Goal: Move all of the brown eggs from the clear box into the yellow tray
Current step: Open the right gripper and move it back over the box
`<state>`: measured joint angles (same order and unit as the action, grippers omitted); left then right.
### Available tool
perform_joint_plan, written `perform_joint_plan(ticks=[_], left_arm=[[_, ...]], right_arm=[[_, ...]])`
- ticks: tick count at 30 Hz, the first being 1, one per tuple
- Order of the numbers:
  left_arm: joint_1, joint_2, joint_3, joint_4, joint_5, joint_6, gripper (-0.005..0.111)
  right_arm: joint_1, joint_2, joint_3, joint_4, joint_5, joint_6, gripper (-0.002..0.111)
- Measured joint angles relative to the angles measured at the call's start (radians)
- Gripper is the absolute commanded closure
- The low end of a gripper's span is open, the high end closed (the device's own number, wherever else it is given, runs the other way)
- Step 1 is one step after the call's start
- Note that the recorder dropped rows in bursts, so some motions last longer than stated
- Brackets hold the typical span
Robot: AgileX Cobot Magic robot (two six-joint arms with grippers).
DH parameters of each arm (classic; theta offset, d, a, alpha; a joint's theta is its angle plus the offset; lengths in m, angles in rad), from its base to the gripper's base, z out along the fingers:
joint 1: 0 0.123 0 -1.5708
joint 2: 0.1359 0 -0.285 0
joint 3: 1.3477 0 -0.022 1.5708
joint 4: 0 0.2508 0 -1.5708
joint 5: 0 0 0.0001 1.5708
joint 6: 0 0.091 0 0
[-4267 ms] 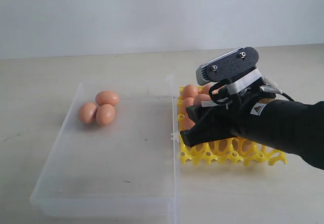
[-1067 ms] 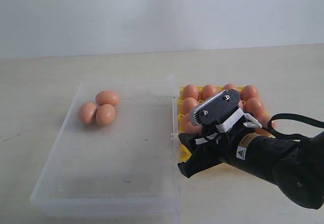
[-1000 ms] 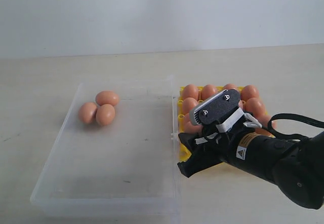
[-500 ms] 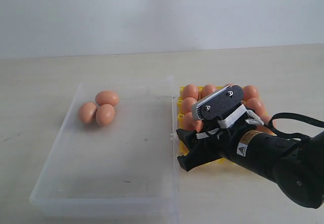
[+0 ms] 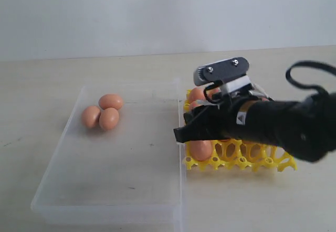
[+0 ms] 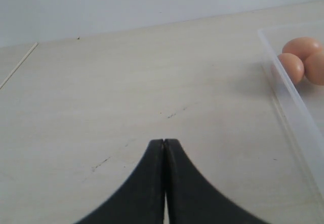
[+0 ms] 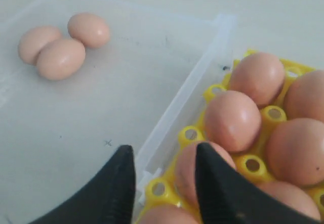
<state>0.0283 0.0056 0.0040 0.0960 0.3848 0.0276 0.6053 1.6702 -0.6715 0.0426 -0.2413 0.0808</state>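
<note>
Right gripper [image 5: 184,132]: hovering over the yellow tray's [image 5: 241,161] edge nearest the clear box [image 5: 131,158], jaws standing moderately apart and carrying nothing [image 7: 163,155]
Left gripper [image 6: 164,143]: held high over the bare surface [image 6: 126,82] outside the box, fingers pressing together, empty
Eggs waiting: three brown eggs [image 5: 109,118] are lying in a touching cluster in the box's far left corner [image 7: 61,57]
Eggs delivered: the tray eggs [image 5: 200,149] are sitting in cups, filling most of what shows; the right arm is hiding part of the tray
Key relation: the cluster is lying well apart from the right gripper, across the box floor, to the left and farther back in the exterior view
Long axis: the rear egg is lying crosswise, the two front ones pointing more front to back
Nearer arm: the left wrist view is showing the cluster just inside the box wall, so that arm is probably no farther off; I cannot tell for sure
Writing: a small sticker on the right arm [image 5: 240,118] is showing a triangle mark, its text too small to read
</note>
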Motion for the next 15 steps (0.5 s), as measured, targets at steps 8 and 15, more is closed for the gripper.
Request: perform_joint_plan(ticks=[8,15], left_arm=[[0.000,0.000,0.000,0.000,0.000,0.000,0.107],[0.000,0.000,0.000,0.000,0.000,0.000,0.107]], right_arm=[[0.000,0.011,-0.427,0.116,0.730,-0.214,0.108],[0.000,0.116,-0.737,0.463,0.934,-0.514,0.091]])
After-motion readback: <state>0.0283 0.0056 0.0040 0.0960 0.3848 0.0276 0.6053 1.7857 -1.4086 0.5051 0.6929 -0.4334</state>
